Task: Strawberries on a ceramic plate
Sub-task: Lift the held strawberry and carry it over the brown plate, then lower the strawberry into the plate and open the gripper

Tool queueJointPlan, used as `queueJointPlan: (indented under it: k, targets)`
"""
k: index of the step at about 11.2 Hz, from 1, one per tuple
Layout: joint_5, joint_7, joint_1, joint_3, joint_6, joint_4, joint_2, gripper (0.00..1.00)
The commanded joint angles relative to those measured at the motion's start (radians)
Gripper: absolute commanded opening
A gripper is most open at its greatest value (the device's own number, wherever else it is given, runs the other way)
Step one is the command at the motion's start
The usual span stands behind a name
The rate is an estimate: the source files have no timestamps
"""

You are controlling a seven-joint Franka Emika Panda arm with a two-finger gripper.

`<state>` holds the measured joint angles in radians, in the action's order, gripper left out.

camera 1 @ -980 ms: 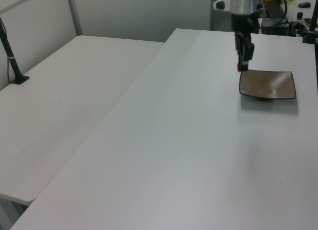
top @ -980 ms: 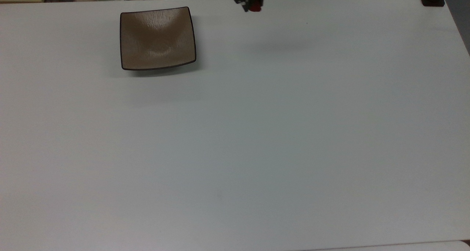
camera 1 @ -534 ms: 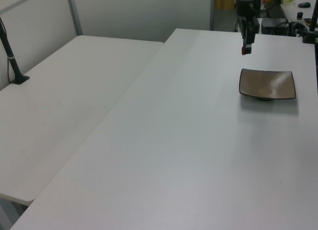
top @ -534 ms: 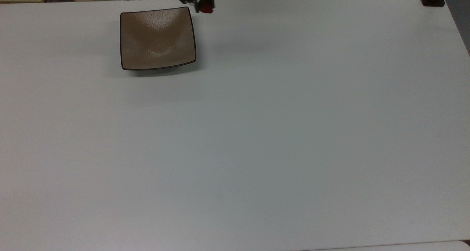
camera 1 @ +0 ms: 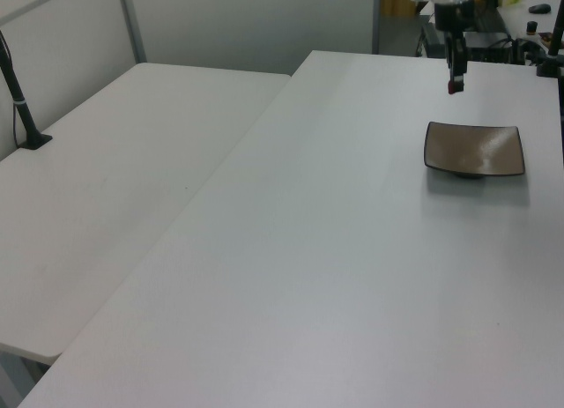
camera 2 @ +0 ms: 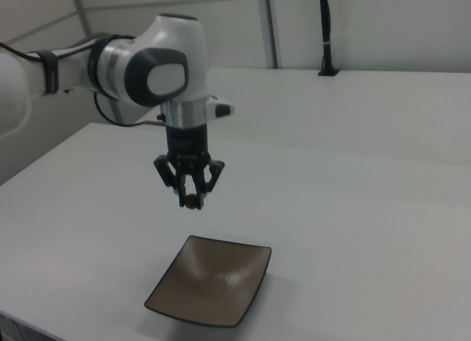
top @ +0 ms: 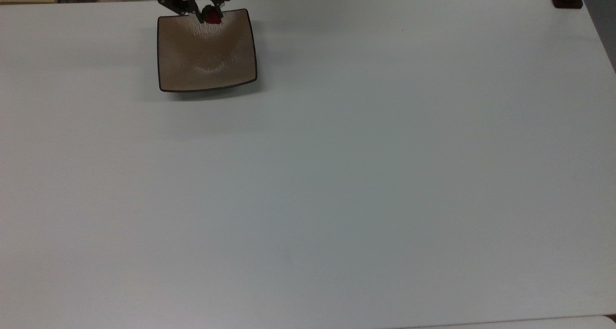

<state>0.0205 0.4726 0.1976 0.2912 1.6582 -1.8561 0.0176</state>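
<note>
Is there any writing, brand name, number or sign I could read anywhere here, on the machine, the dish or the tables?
None can be read.
The arm shows plain white and grey shells, no lettering.
The plate is bare tan-brown glaze.
The pincer, shut on the strawberry, carries no label.
The table is unmarked.

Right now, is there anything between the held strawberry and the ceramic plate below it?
Nothing. In the right view the strawberry, held in the gripper, hangs above the ceramic plate with open air between them, and the plate's surface is bare.
</note>
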Motion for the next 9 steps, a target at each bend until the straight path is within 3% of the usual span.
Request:
queueJointPlan:
  k: [1,9]
  targets:
    - [-0.004,0.035,-0.007,0.014,0.055,-0.067,-0.048,0.14]
    - [-0.004,0.07,-0.023,0.014,0.282,-0.251,-0.14,0.14]
